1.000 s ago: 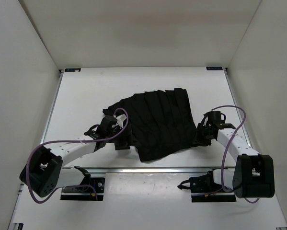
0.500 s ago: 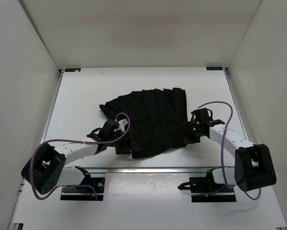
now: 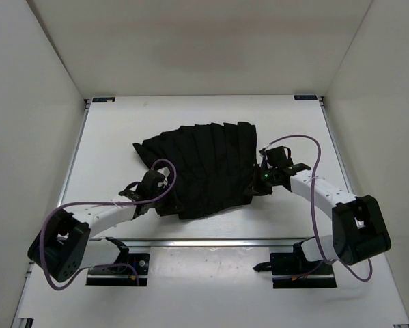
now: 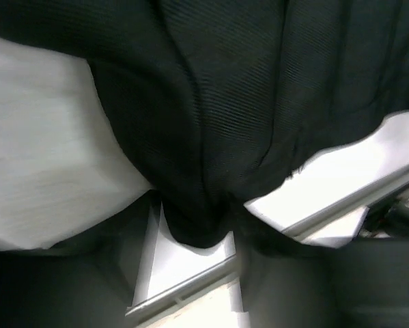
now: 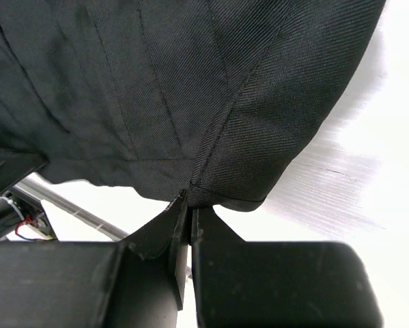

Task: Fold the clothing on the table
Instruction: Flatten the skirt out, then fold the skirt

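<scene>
Shifted since the earlier frames: pleated black skirt (image 3: 204, 167), carried up and to the left in the overhead view; both arms drawn in closer against it.

Location: skirt spread flat at the centre of the white counter (image 3: 296, 130); pleats run roughly top to bottom of the frame; lower edge well clear of the metal rail (image 3: 211, 241).

Right pincer (image 5: 188, 198): at the skirt's lower right edge; jaws pressed together, clamped on the hem where a seam runs down to it; cloth fans upward from the tips in the wrist view.

Left pincer (image 4: 197, 208): at the skirt's lower left edge; jaws apart with a bunched tongue of hem hanging between them; creases converge on that point; whether the jaws bear on the cloth yet cannot be told.

Step in hand, as judged: securing a grip at each end of the lower edge ahead of the first fold; no fold made yet.

Next move, as judged: left pincer to finish its hold; then both to lift together and carry the lower edge toward the top of the frame, level and in step, lest the pleats splay or one end slip.
</scene>
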Robot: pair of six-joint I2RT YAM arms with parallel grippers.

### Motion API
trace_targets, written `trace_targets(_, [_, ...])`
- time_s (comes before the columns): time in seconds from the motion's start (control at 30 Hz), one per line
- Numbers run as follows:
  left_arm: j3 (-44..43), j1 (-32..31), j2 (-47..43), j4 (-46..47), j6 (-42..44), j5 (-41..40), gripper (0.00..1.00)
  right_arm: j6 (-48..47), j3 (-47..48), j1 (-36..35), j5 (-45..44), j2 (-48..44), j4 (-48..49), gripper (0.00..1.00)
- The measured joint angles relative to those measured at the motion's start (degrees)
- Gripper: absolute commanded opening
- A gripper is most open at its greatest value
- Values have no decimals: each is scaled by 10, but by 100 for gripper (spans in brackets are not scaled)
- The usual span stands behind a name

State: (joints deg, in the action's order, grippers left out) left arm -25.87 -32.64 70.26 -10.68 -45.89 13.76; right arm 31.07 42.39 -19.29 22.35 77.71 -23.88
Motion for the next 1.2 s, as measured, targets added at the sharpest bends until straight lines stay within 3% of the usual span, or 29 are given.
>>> trace_targets(0.03, [0,0,4,2,-2,-5,40,1,-1,3,2,0,1,1])
trace_targets(0.1, [1,2,13,2,-5,-10,16,2,-5,9,6,-3,6,0])
trace_targets(0.17, [1,3,21,2,-4,-13,0,1,-15,21,11,-10,7,0])
trace_targets(0.5, [-53,48,24,-41,27,4,0,-29,-46,71,35,-37,-8,0])
trace_targets(0.53, [-65,53,24,-48,35,6,6,-31,-49,71,37,-41,-7,1])
trace_targets(0.57, [-76,58,24,-57,45,7,10,-32,-52,72,39,-44,-5,11])
trace_targets(0.6, [-84,64,24,-64,55,9,21,-33,-56,71,41,-47,-1,27])
trace_targets(0.7, [-94,78,25,-92,82,1,40,-38,-67,70,29,-54,1,61])
trace_targets(0.8, [-95,80,35,-111,93,-7,56,-45,-71,70,19,-56,-3,73])
trace_targets(0.87, [-95,77,43,-120,97,-8,68,-51,-71,70,11,-59,-5,74])
trace_targets(0.97, [-95,76,48,-131,100,-9,75,-57,-71,71,3,-61,-5,71])
trace_targets(1.2, [-95,91,28,-152,104,-12,72,-54,-75,68,-3,-47,13,53])
